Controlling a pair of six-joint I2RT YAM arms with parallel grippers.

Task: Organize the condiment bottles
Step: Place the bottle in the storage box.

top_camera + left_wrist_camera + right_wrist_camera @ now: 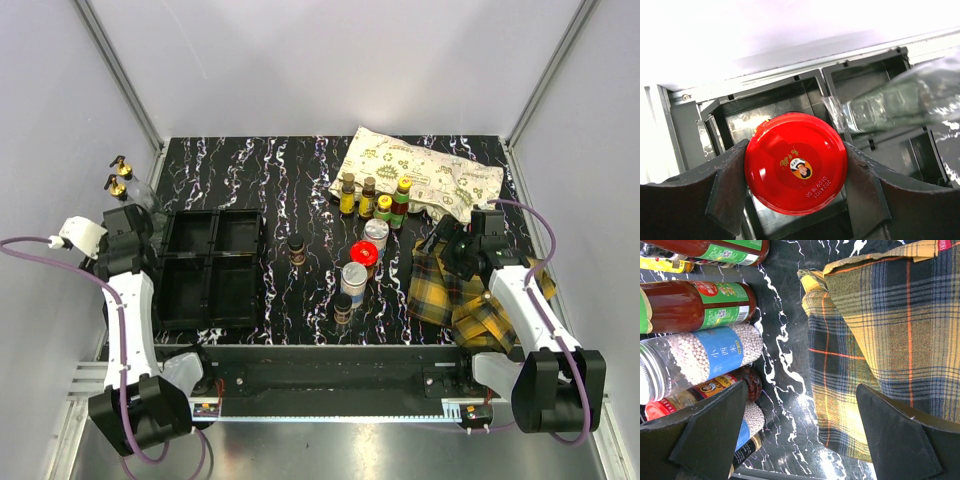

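Two grippers work at opposite sides of the table. The left gripper (796, 186), partly spread, clamps a red-lidded jar (796, 162) by its lid over the black tray (805, 95). The right gripper (805, 432) gapes wide and empty above a plaid cloth (880, 330). Mid-table stand dark bottles (343, 308), shakers (354, 280) and another red jar (365, 253). Farther back, sauce bottles (368, 197) line a printed bag (420, 175), and gold-capped bottles (120, 182) sit far left.

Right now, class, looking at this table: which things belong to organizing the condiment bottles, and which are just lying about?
Job in hand: red-lidded jar gripped in the left claw; standing bottles mid-table; gold-capped clear bottles; black tray.
Lying about: plaid cloth; printed pouch.
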